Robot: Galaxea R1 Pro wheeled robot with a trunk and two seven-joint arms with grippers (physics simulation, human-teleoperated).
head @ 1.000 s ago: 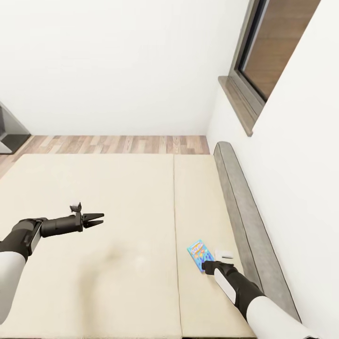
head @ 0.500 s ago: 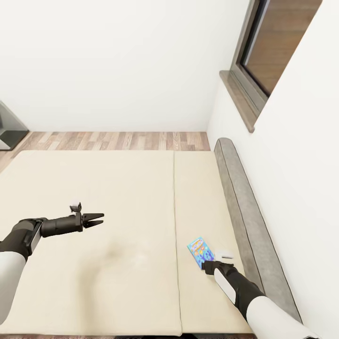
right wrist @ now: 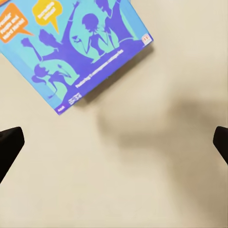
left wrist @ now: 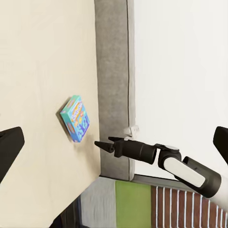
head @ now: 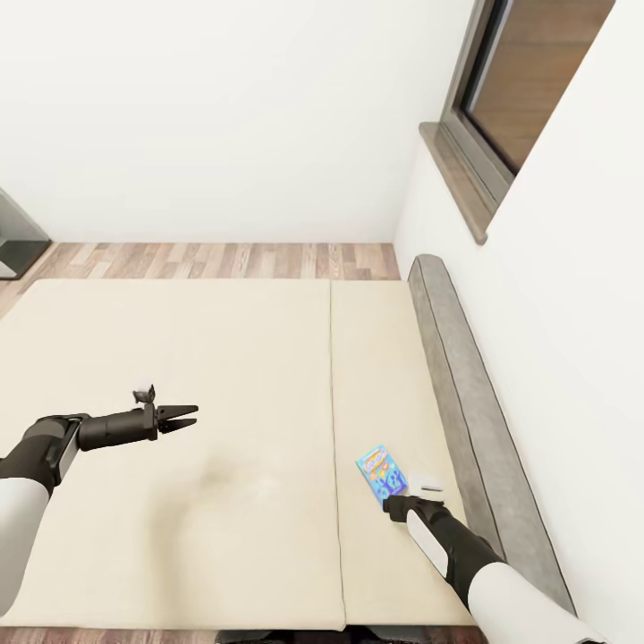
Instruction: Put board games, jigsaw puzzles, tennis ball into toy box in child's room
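A bright blue board game lies flat on the beige bed, close to the grey headboard. My right gripper hovers just short of the game's near edge, jaws open. In the right wrist view the game lies ahead, and the dark fingertips stand wide apart with bare mattress between them. My left gripper is open over the middle of the mattress and holds nothing. The left wrist view looks across at the game and the right gripper.
A white wall with a dark-framed window and a wooden sill rises right behind the headboard. A strip of wood plank floor runs past the bed's far side. A dark grey piece of furniture stands at the far left.
The whole view has shifted a little, so the camera moved; the bed's near edge now shows at the bottom. The game sits slightly farther from my right gripper. Both grippers stay open.
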